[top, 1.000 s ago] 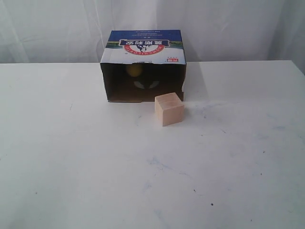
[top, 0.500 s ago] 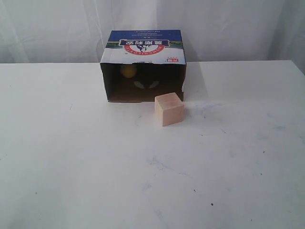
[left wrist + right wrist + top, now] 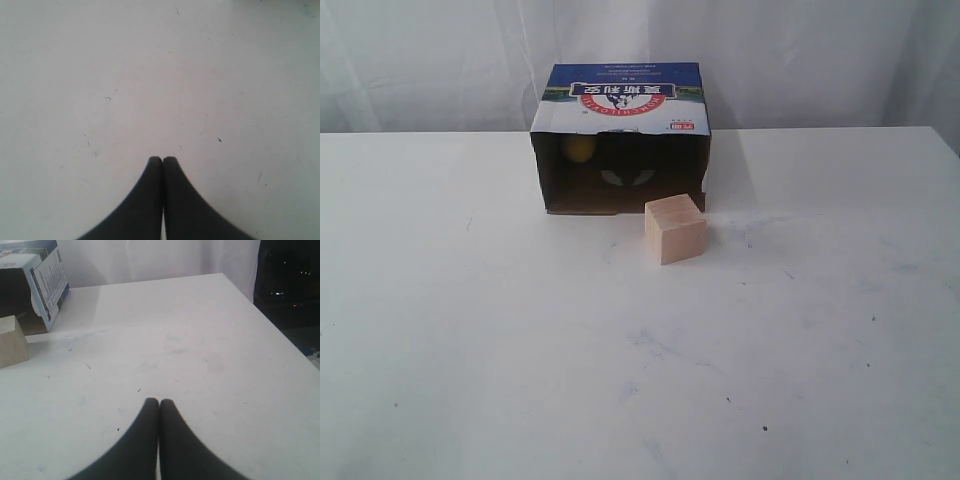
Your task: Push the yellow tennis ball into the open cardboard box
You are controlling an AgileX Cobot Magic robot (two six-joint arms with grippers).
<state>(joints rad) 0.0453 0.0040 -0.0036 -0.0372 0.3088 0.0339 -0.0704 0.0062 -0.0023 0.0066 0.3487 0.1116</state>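
Note:
The open cardboard box (image 3: 620, 140) lies on its side at the back of the white table, its dark mouth facing the front and its blue-and-white printed panel on top. Deep inside, at the left, sits the yellow tennis ball (image 3: 577, 148), dim in shadow. Neither arm shows in the exterior view. My left gripper (image 3: 162, 159) is shut with nothing in it, over bare table. My right gripper (image 3: 159, 401) is shut and empty too, far from the box (image 3: 37, 280), whose side panel shows in the right wrist view.
A pale wooden cube (image 3: 674, 229) stands just in front of the box's right front corner; it also shows at the edge of the right wrist view as the cube (image 3: 11, 342). White curtains hang behind the table (image 3: 640, 350). The table's right edge drops to a dark area.
The ball has rolled leftward inside the box, from near the middle of the opening to its left side. Nothing else moved.

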